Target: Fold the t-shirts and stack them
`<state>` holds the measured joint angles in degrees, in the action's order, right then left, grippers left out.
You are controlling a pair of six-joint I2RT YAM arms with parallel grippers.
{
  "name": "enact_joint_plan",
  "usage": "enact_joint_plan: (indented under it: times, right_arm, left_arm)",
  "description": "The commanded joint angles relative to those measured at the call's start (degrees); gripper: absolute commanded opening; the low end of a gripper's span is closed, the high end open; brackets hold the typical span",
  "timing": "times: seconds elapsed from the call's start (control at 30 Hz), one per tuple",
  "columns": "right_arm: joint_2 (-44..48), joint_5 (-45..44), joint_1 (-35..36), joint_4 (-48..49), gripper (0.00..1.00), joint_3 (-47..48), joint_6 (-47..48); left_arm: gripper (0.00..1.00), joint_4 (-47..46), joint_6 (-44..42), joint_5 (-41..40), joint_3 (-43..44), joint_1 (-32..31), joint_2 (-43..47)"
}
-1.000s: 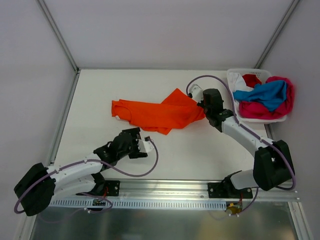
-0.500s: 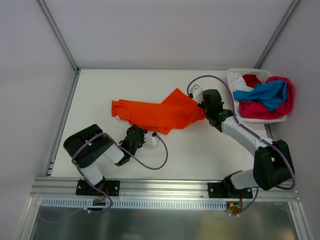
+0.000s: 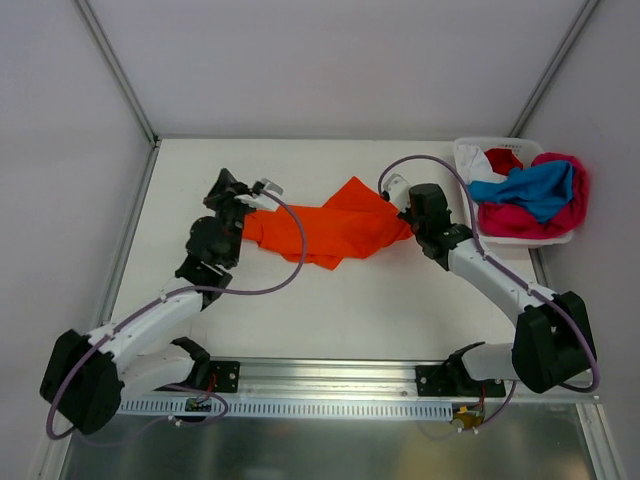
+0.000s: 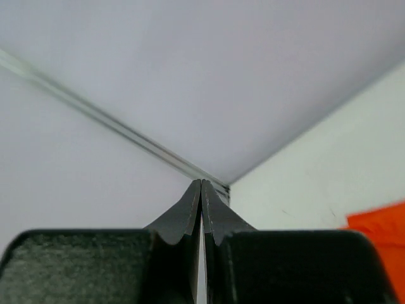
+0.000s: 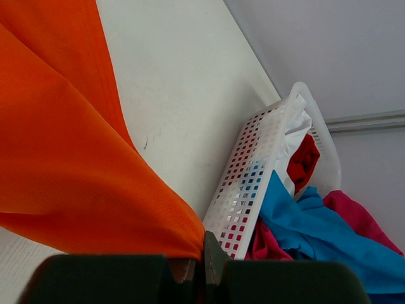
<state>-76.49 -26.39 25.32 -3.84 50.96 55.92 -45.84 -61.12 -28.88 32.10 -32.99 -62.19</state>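
Observation:
A vivid orange t-shirt lies crumpled across the middle of the table. My right gripper is shut on its right edge, and in the right wrist view the orange cloth bunches down into the closed jaws. My left gripper hovers at the shirt's left end, pointing toward the far left corner. Its jaws are shut with nothing between them, and a corner of orange shows lower right. Blue, magenta-pink, red and white t-shirts are heaped at the far right.
A white plastic basket at the table's far right corner holds the heaped shirts, its perforated wall close to my right gripper. Metal frame posts rise at the back corners. A rail runs along the near edge.
My left arm has swung from the near front of the table up to the orange shirt's left end, and its jaws have gone from open to shut. The right arm barely moved.

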Motion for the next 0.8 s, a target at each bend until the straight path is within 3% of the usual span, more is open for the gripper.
enact_joint_plan:
  times: [0.0,0.17,0.2,0.23,0.27,0.37,0.5,0.77]
  right_arm:
    - [2.4,0.7,0.2,-0.6,0.00,-0.7,-2.4]
    - [2.7,1.0,0.6,-1.3,0.00,-1.0,-2.9]
    - [3.0,1.1,0.6,-1.3,0.00,-1.1,-3.0]
    - [3.2,1.1,0.7,-1.4,0.00,-1.2,-3.3]
    - [3.4,1.1,0.8,-1.5,0.00,-1.3,-3.3]
    - [3.8,1.1,0.8,-1.5,0.00,-1.7,-3.1]
    - [3.6,0.9,0.7,-1.0,0.00,-2.4,-3.3]
    - [2.3,1.3,1.0,-1.3,0.00,-1.6,-3.8]
  left_arm:
    - [0.00,7.9,2.9,0.8,4.7,1.3,5.8]
    - [0.00,27.8,13.7,7.8,7.7,1.2,7.7]
    - [0.12,28.6,15.1,8.8,6.8,1.1,7.8]
    - [0.31,29.1,16.6,9.7,6.0,1.1,7.8]
    - [0.64,31.0,19.2,10.8,4.8,1.0,7.7]
    - [0.95,34.5,24.8,13.2,5.1,0.5,8.0]
    - [0.97,52.1,24.2,22.9,7.3,0.4,10.2]
    - [0.99,53.8,23.9,18.3,-1.4,0.5,14.6]
